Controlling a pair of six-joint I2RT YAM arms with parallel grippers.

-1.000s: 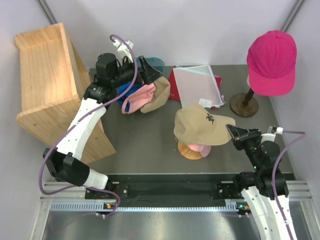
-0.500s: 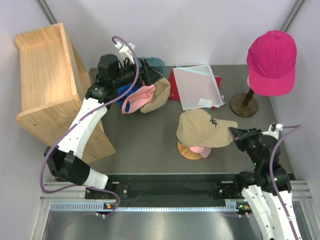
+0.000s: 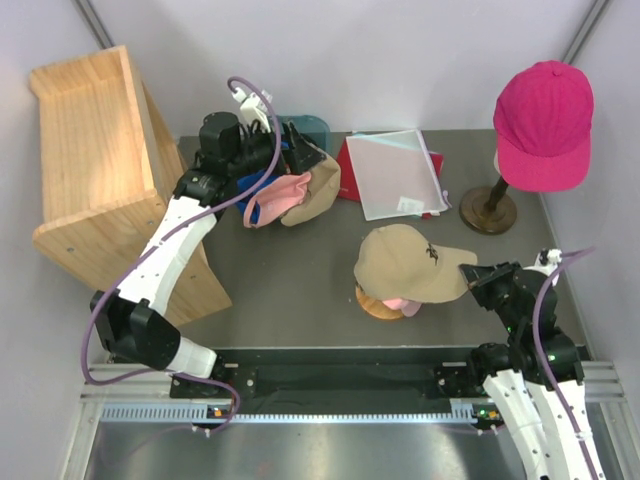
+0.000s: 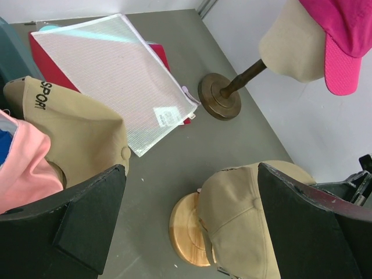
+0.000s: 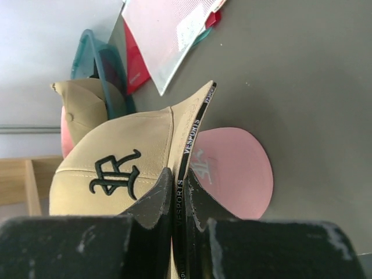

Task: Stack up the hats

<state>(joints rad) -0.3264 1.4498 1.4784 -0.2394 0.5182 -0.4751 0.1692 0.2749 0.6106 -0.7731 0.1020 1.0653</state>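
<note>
While the right pincer (image 5: 176,177), clamped on the brim (image 5: 195,136), is easing the tan cap (image 3: 405,262) lower onto the pink cap (image 5: 232,174) on the worktop (image 3: 300,265), the left pincer (image 3: 300,145) is hanging wide open, so that stack's nearly seating.

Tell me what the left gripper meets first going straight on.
Probably the bare table, between the mesh pouch and the wooden stand under the tan cap; depth is unclear.

Tan cap (image 5: 125,148) hides most of the pink cap (image 5: 232,174) beneath.
</note>
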